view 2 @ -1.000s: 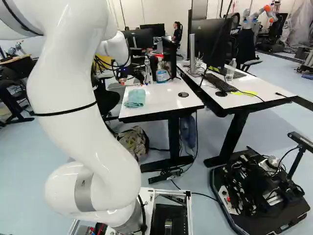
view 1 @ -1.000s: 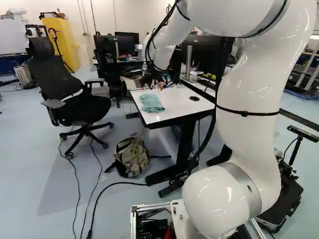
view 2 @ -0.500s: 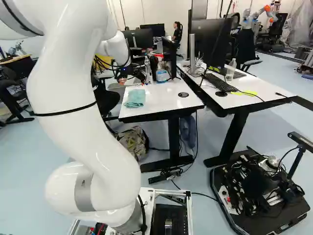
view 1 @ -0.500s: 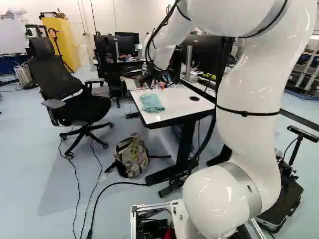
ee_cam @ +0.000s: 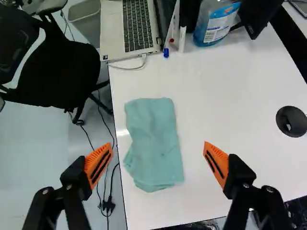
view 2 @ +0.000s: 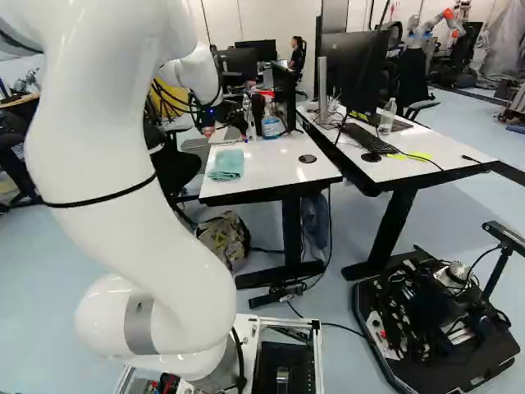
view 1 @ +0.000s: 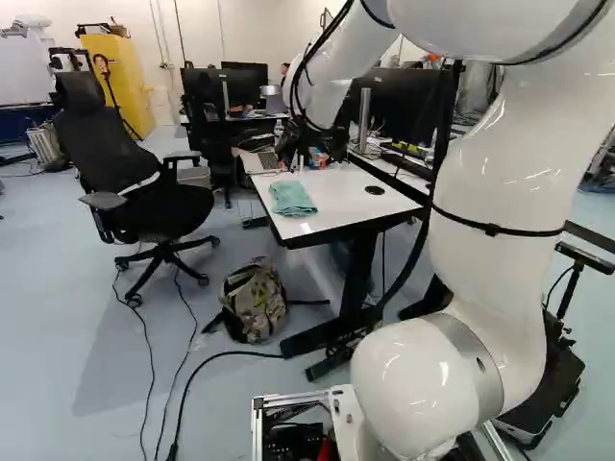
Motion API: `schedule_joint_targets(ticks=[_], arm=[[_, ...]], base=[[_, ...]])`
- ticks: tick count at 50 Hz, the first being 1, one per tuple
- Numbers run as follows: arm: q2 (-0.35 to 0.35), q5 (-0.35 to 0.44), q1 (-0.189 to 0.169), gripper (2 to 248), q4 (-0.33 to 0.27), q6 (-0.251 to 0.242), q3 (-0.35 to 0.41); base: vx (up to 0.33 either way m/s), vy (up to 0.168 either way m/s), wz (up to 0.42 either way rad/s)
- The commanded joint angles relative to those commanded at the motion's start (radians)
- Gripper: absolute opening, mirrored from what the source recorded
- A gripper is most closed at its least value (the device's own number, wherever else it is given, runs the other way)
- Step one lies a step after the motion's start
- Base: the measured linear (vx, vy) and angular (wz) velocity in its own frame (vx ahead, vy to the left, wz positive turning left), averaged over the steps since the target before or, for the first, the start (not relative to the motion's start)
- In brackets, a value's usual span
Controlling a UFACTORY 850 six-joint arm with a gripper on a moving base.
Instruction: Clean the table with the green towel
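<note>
Your gripper point(ee_cam: 159, 145) is released, its two fingers standing wide apart and grasping nothing. The green towel point(ee_cam: 154, 148) lies folded on the table point(ee_cam: 230, 86), close to the left edge. I judge it light and very soft, not fragile; it should bend easily and perhaps slide. It is better that you pinch across its middle, quite low, so you catch all layers, not only the upper one.

Open laptop point(ee_cam: 111, 33), blue bottle point(ee_cam: 203, 37), office chair point(view 1: 159, 206), backpack point(view 1: 254, 303)
</note>
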Motion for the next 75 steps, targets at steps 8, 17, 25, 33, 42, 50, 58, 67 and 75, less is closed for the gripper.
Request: schedule_joint_targets(ticks=[8,17,25,33,42,50,58,67,75], arm=[[0.023,0.000,-0.024,247,0.000,0.000,0.025],[0.047,0.000,-0.052,247,0.000,0.000,0.052],[0.067,0.000,-0.078,247,0.000,0.000,0.074],[0.087,0.000,-0.104,247,0.000,0.000,0.095],[0.108,0.000,-0.135,247,0.000,0.000,0.118],[0.126,0.000,-0.162,247,0.000,0.000,0.136],[0.143,0.000,-0.191,247,0.000,0.000,0.154],[0.160,0.000,-0.223,247,0.000,0.000,0.172],[0.175,0.000,-0.253,247,0.000,0.000,0.187]], base=[[0.000,0.000,0.000],[0.000,0.000,0.000],[0.000,0.000,0.000],[0.000,0.000,0.000],[0.000,0.000,0.000],[0.000,0.000,0.000],[0.000,0.000,0.000],[0.000,0.000,0.000],[0.000,0.000,0.000]])
